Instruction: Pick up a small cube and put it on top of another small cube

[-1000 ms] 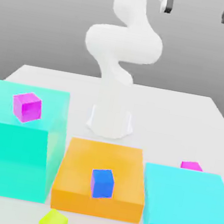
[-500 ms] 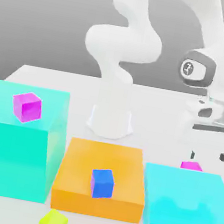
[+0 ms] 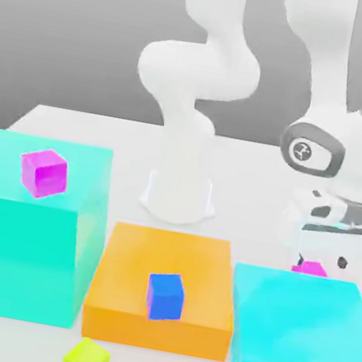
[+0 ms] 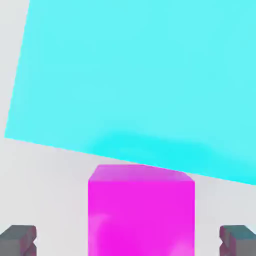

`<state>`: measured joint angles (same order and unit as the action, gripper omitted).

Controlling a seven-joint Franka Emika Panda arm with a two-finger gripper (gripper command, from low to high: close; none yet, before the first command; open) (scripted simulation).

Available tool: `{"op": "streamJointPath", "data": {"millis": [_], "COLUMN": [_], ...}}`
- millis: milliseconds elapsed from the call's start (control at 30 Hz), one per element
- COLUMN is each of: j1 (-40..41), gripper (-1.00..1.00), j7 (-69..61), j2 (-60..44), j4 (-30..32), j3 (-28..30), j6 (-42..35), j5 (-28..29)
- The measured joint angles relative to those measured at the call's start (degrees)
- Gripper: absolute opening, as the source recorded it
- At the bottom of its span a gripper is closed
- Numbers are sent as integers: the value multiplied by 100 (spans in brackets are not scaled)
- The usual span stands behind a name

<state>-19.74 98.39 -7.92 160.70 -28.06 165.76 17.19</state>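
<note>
One small magenta cube (image 3: pixel 43 172) rests on top of the tall teal block (image 3: pixel 8 229) at the exterior view's left. A second small magenta cube (image 3: pixel 310 267) sits on the table behind the cyan block (image 3: pixel 299 335) at the exterior view's right. My gripper (image 3: pixel 320 261) hangs directly over this second cube, open, its dark fingertips (image 3: pixel 341 263) on either side and just above it. In the hand view the magenta cube (image 4: pixel 141 210) lies between my gripper's (image 4: pixel 129 240) two grey fingertips (image 4: pixel 18 240), untouched, with the cyan block (image 4: pixel 140 80) just beyond it.
An orange block (image 3: pixel 164 286) in the front middle carries a blue cube (image 3: pixel 165 295). A yellow-green cube (image 3: pixel 87 359) lies on the table in front of it. The arm's white base (image 3: pixel 179 192) stands behind the blocks on the white table (image 3: pixel 261 173).
The hand has come down from high above to just over the right-hand magenta cube, shifting a little toward the exterior view's left in the last half second. The fingers stayed open.
</note>
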Motion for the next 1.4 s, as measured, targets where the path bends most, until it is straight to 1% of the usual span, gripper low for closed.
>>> {"op": "streamJointPath", "data": {"millis": [233,433,467,667,800,1100,1400], "j1": [-506,-1133,-1231,-1283,-983,-364,-121], "gripper": [0,0,-100,-100,-100,-100,-100], "j7": [630,1142,1205,1238,998,149,-708], "j2": [-413,-774,-823,-848,-677,-136,416], "j4": [-83,-116,-118,-119,-108,-29,134], "j3": [730,1564,1688,1752,1353,412,-106], "j6": [339,785,855,905,671,129,-157], "j5": [861,1555,1639,1680,1359,198,-963]}}
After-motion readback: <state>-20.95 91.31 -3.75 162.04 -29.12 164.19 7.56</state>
